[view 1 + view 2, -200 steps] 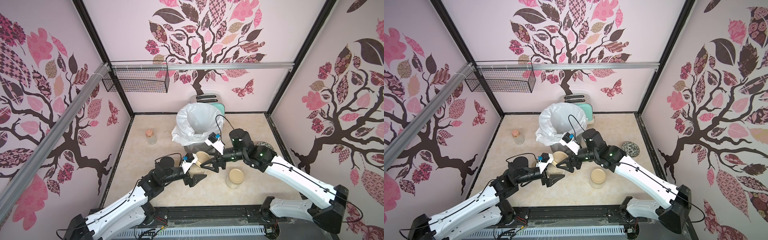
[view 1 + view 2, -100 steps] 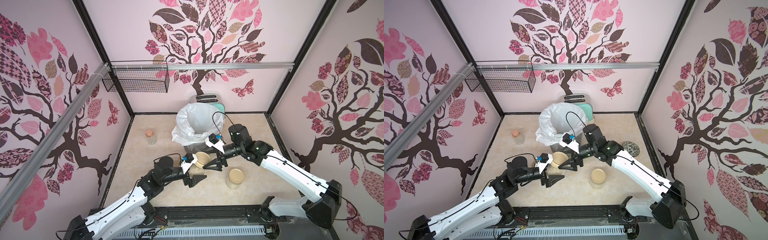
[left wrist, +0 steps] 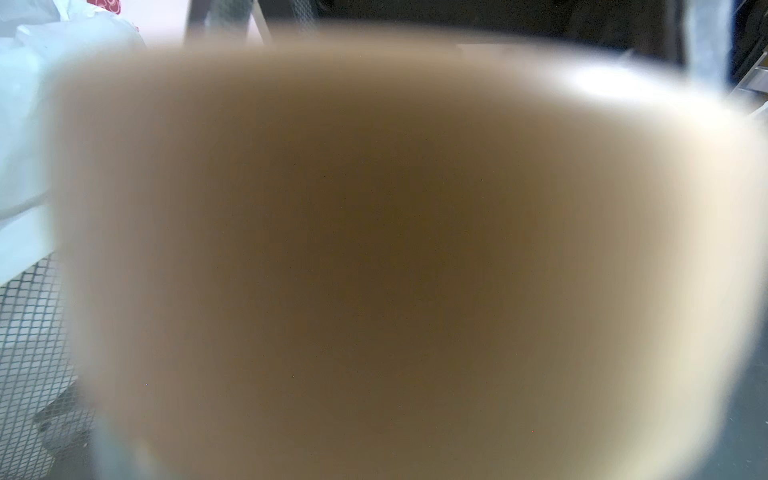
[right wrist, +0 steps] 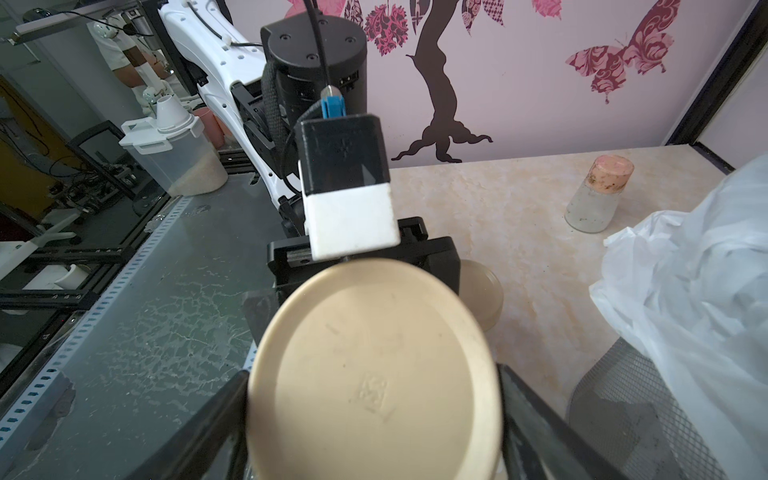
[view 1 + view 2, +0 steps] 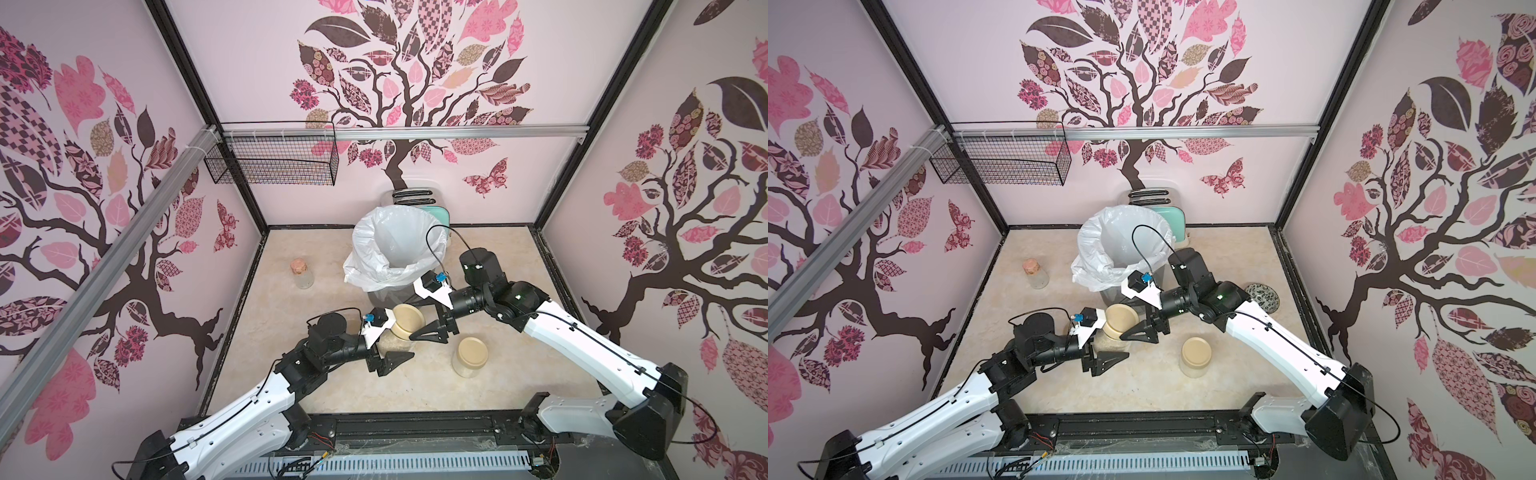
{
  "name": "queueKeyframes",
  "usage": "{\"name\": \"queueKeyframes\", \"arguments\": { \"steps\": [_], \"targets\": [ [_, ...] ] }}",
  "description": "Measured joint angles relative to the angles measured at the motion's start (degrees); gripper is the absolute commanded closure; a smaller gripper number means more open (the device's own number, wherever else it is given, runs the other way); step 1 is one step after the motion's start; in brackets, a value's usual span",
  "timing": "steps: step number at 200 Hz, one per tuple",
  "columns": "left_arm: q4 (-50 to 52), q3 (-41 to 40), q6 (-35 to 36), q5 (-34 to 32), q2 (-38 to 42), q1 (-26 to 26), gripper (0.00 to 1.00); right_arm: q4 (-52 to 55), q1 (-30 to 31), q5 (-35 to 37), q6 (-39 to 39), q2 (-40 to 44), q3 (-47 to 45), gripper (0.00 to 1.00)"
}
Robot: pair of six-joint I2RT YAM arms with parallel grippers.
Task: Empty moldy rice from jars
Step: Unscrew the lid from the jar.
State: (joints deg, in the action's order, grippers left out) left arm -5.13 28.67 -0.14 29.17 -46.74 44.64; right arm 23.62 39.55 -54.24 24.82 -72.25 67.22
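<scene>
My left claw (image 5: 395,349) is closed on a short wide clear glass jar (image 5: 1109,343) and holds it tilted, lid end turned up toward my right arm. One black finger shows below the glass in both top views; the other is hidden under the wrist camera mount. The off-white moldy rice (image 5: 392,341) shows as a pale mass through the glass, all of it inside the jar.

The round flat beige screw lid (image 4: 374,382) is on this jar. My right claw (image 5: 415,326) is spread wide around it, with black fingers (image 4: 216,415) against the rim on each side - a grip across the lid's full width.

The held jar is just in front of the grey mesh bin lined with a white plastic bag (image 5: 395,245), beside it rather than over its opening. A second jar (image 5: 469,357) of the same kind stands upright on the beige marbled surface (image 5: 498,270), lid on, near my right claw but apart from it. In the right wrist view a third jar (image 4: 484,293) shows partly from behind my left claw's body.

A small cork-stoppered glass flask (image 5: 302,275) stands well apart near the left wall, and a dark patterned bowl (image 5: 1261,297) lies behind my right arm. My left wrist view is filled by a blurred beige shape (image 3: 374,249) - too close to make out.
</scene>
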Motion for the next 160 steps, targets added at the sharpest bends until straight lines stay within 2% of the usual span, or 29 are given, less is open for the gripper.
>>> {"name": "queueKeyframes", "arguments": {
  "steps": [96, 160],
  "targets": [
    [-1.55, 0.0, -1.18, -1.31, 0.61, -0.44, 0.5, -3.37, -2.93, -5.77, -3.37, 0.42, 0.0, 0.39],
    [-1.57, 0.0, -1.42, -2.14, 0.61, -0.74, 0.5, -3.78, -5.27, -7.08, -5.44, 0.94, 0.0, 0.4]
  ]
}}
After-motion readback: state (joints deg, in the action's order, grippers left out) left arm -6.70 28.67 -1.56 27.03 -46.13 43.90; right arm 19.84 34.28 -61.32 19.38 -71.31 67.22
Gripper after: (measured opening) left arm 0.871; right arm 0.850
